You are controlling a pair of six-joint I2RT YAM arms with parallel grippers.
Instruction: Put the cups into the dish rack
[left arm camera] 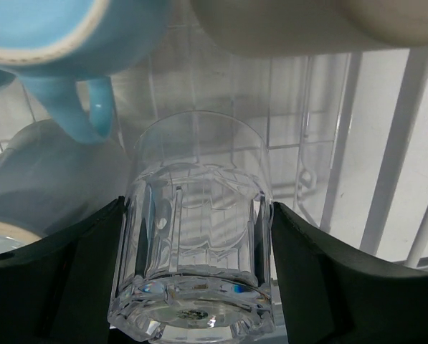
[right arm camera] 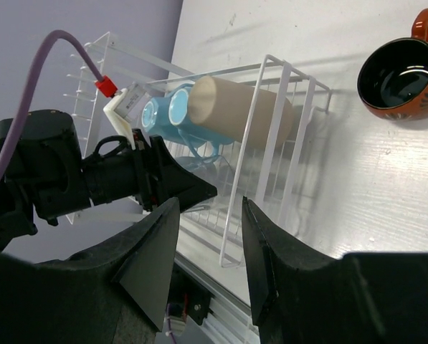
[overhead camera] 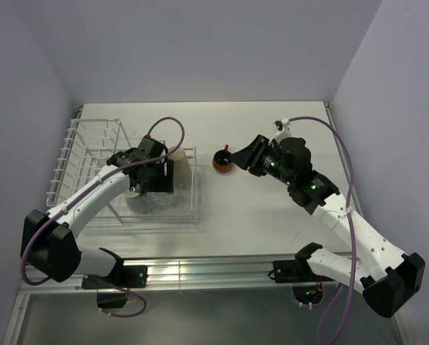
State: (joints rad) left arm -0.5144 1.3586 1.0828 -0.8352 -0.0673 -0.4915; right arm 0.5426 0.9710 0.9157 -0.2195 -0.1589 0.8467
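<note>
While left pincer [left arm camera: 193, 276] clamps a glass [left arm camera: 199, 179] low inside the rack [left arm camera: 398, 143], blue mugs [left arm camera: 49, 29] crowd ahead-left and a cream mug [left arm camera: 307, 25] lies ahead | right pincer [right arm camera: 210, 215] gapes empty; red mug [right arm camera: 400, 68] ahead-right, outside the rack | advice: seat glass clear of blue mugs, then release.
</note>
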